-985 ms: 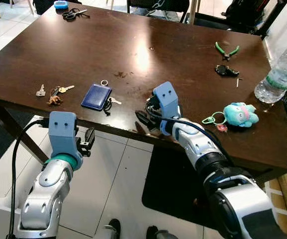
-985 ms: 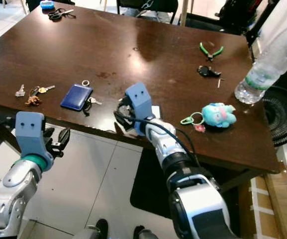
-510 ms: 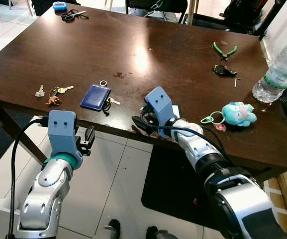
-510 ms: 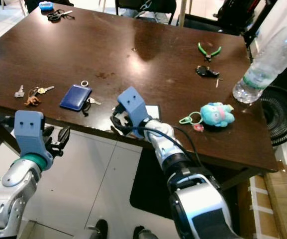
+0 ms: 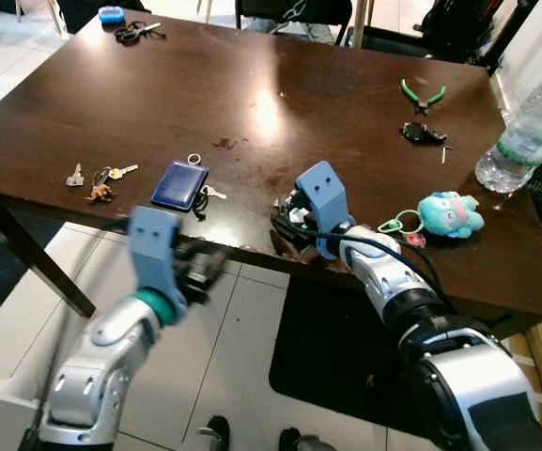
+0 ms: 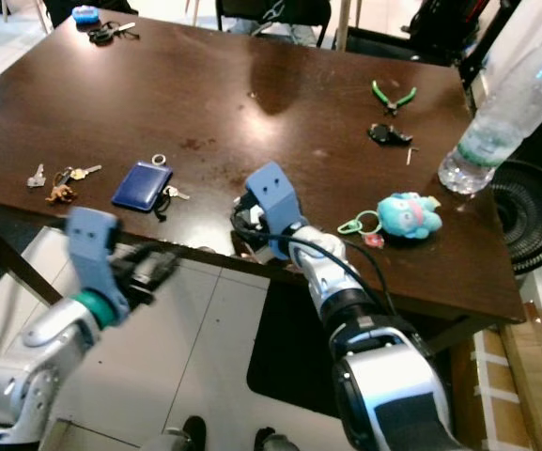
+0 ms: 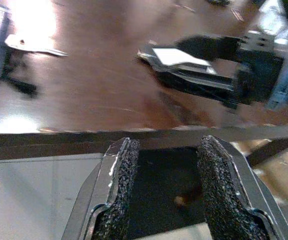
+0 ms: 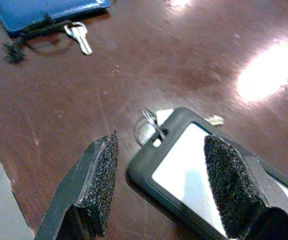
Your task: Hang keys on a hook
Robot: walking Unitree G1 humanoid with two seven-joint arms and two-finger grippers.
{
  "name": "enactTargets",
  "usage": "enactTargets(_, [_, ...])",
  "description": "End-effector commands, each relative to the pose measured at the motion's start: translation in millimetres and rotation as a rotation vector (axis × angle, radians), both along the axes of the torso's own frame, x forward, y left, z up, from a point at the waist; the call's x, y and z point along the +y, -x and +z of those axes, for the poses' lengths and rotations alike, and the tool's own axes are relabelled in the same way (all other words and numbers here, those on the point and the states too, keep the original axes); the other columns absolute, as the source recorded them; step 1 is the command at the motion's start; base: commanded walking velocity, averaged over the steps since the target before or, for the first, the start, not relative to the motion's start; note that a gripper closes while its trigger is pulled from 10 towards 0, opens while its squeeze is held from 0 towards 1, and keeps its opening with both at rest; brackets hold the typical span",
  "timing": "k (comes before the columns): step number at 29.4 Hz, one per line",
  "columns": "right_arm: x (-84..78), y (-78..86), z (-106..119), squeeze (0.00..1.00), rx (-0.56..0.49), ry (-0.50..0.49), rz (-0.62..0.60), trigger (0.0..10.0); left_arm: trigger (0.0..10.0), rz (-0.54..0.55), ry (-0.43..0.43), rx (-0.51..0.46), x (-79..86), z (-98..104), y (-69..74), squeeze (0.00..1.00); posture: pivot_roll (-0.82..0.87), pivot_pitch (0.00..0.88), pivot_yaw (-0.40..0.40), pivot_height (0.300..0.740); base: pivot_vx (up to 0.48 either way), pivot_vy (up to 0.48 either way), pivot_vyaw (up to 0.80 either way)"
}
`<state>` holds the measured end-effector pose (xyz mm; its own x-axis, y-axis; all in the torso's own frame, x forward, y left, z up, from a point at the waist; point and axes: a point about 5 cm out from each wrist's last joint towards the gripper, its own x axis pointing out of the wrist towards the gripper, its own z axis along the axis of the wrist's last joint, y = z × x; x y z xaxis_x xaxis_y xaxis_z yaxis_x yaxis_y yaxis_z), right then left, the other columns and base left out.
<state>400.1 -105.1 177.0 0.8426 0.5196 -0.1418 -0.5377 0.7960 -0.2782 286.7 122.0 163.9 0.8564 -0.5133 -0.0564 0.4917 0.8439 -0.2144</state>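
A black card holder [image 8: 188, 170] with a metal key ring [image 8: 146, 125] lies near the front edge of the dark wooden table [image 5: 252, 85]. My right gripper [image 5: 286, 225] is low over it and open, one finger [image 8: 100, 185] on the bare wood beside it and the other over its far side. My left gripper [image 5: 205, 272] is open and holds nothing, just below and in front of the table edge, blurred. The left wrist view looks across at the card holder [image 7: 183, 57]. A blue pouch [image 5: 180, 183] with a key [image 5: 216, 192] lies further left. A bunch of keys [image 5: 101, 178] lies further left again.
A blue plush toy [image 5: 451, 214] with green rings [image 5: 400, 225] lies right of my right arm. A plastic bottle [image 5: 524, 132] stands at the right edge. Green pliers [image 5: 425, 92] and a black object [image 5: 425, 133] are behind it. Scissors [image 5: 134, 31] are at the far left corner.
My left arm has swung right and forward toward the table's front edge. My right gripper has shifted a little to the right over the card holder.
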Motion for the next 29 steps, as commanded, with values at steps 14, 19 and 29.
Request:
enactTargets(14, [0.5, 3.9, -17.1, 0.00, 0.025, 0.074, -0.009, 10.0, 10.0, 0.109, -0.028, 0.027, 10.5, -7.5, -6.6, 0.00, 0.00, 0.116, 0.047, 0.740, 0.000, 0.000, 0.00])
enactTargets(19, [12.2, 4.2, -15.0, 0.00, 0.064, 0.007, 0.031, 10.0, 10.0, 0.122, -0.021, 0.033, 12.4, -8.0, -8.4, 0.00, 0.01, 0.116, 0.037, 0.740, 0.000, 0.000, 0.00])
enactTargets(29, [29.7, 0.2, 0.1, 0.00, 0.103, -0.115, 0.055, 10.0, 10.0, 0.157, -0.002, 0.036, 13.7, -5.6, -4.1, 0.00, 0.03, 0.134, 0.014, 0.740, 0.000, 0.000, 0.00])
